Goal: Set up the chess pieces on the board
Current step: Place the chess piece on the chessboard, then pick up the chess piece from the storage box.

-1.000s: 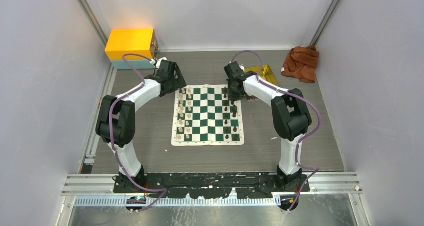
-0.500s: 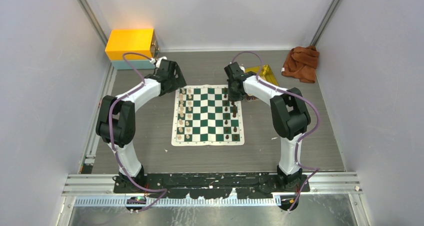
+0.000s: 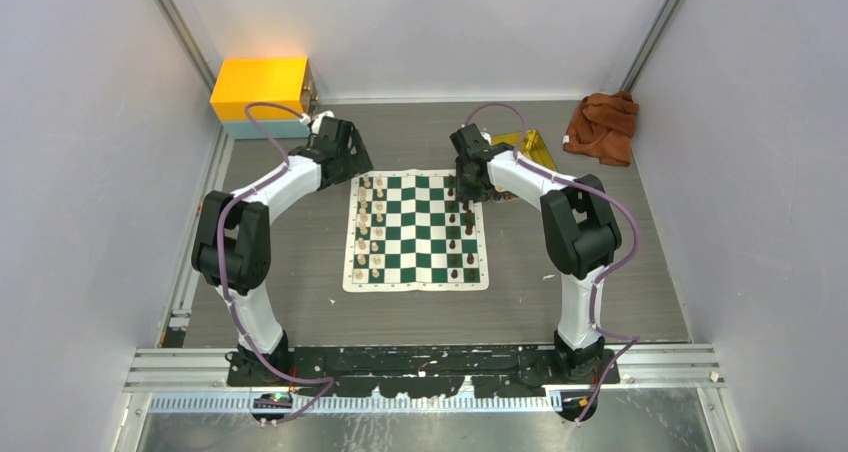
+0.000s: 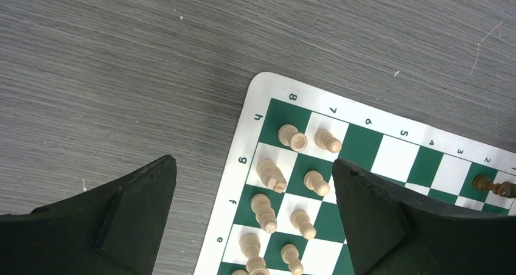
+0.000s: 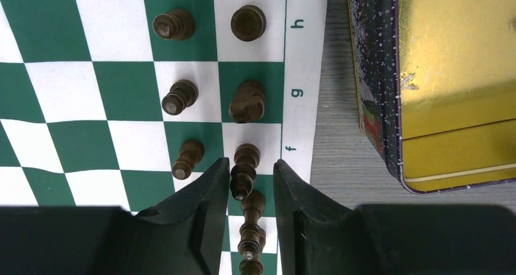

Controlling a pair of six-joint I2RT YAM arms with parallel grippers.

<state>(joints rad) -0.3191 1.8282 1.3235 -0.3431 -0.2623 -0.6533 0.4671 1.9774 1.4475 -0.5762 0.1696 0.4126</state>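
Observation:
The board (image 3: 416,278) lies flat in the middle of the table. Cream pieces (image 3: 370,227) stand in two columns on its left side, dark pieces (image 3: 462,232) in two columns on its right. My left gripper (image 3: 355,175) hovers over the far left corner, wide open and empty, above cream pieces (image 4: 266,173). My right gripper (image 3: 465,189) is over the far right corner. In the right wrist view its jaws (image 5: 246,165) stand narrowly open around a dark bishop (image 5: 244,168) on the f square, with a gap at the right finger.
A shiny gold tray (image 3: 527,148) lies just right of the board's far corner, close to the right gripper (image 5: 450,74). A brown cloth (image 3: 602,124) is at the far right. A yellow box (image 3: 262,89) stands at the far left.
The right arm has shifted very slightly over the board's far right corner. The left arm and the pieces have not visibly moved.

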